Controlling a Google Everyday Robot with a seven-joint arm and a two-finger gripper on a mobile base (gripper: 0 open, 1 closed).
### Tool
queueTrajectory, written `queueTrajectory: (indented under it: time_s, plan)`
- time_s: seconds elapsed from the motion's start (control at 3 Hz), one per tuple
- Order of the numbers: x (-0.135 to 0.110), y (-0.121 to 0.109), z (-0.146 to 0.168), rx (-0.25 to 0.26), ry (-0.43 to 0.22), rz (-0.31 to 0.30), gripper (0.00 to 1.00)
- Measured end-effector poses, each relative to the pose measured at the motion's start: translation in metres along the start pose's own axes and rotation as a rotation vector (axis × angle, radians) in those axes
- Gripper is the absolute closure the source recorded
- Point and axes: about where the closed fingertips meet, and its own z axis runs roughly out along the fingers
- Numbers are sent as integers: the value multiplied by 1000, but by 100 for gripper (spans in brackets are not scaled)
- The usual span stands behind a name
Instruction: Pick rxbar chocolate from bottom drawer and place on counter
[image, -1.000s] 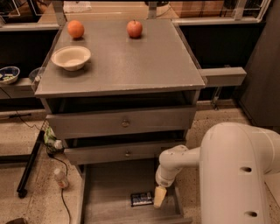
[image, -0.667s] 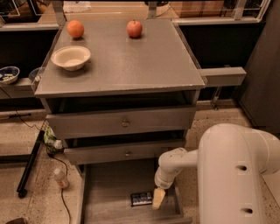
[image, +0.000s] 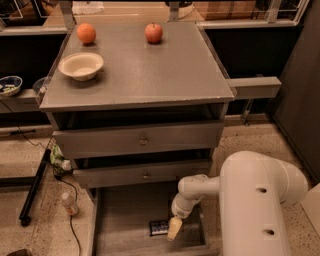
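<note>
The bottom drawer (image: 125, 220) is pulled open below the cabinet and shows its plain grey floor. The rxbar chocolate (image: 158, 228), a small dark bar with white lettering, lies flat on that floor near the drawer's front right. My gripper (image: 174, 229) reaches down into the drawer on the white arm. Its pale fingertip sits just right of the bar, touching or nearly touching its right end. The counter (image: 150, 70) is the broad grey top of the cabinet above.
On the counter stand a cream bowl (image: 81, 65) at the left, an orange (image: 86, 33) at the back left and a red apple (image: 154, 32) at the back. The two upper drawers (image: 142, 141) are nearly shut. A bottle (image: 69, 204) and cables lie on the floor at the left.
The gripper has stayed in the bottom drawer beside the bar, shifting only slightly. The bar has not moved.
</note>
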Motion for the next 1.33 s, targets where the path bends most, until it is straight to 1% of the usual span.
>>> queueTrajectory:
  time_s: [0.33, 0.67, 1.0, 1.33]
  plan:
    - [-1, -1, 3, 0, 0, 1, 0]
    - [-5, -4, 21, 0, 2, 9, 0]
    - [-18, -24, 45, 7, 10, 38, 0]
    - [-17, -22, 48, 1, 4, 36, 0]
